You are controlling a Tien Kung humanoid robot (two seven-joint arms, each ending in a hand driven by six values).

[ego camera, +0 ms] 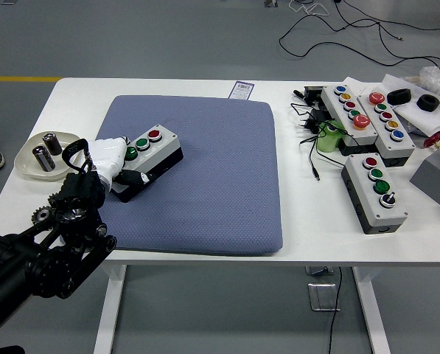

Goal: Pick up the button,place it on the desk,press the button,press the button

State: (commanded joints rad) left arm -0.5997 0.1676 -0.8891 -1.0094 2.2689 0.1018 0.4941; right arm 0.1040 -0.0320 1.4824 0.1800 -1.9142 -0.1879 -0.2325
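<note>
Nearest to us, the black left arm [43,254] enters from the lower left corner and rises diagonally over the near edge of the white table [168,254]. Just beside its wrist we see two small dark gears [46,209] on the table top. The left hand [109,158], white-covered, rests at the left end of the button box [147,155], with its fingers [135,177] curled around that end, one dark fingertip lying along the box's near side. We find the box held above the left part of the blue-grey pad [205,177], at a slant, its far end angled toward the right; its grey lid carries two green buttons and one red. To the left of the hand, a shallow white dish [29,164] holds two dark cylinders. Farther right, beyond the pad, we see three further button boxes [374,193] beside a tangle of black cables [312,129]. At the pad's far edge lies a small printed card [241,90].
</note>
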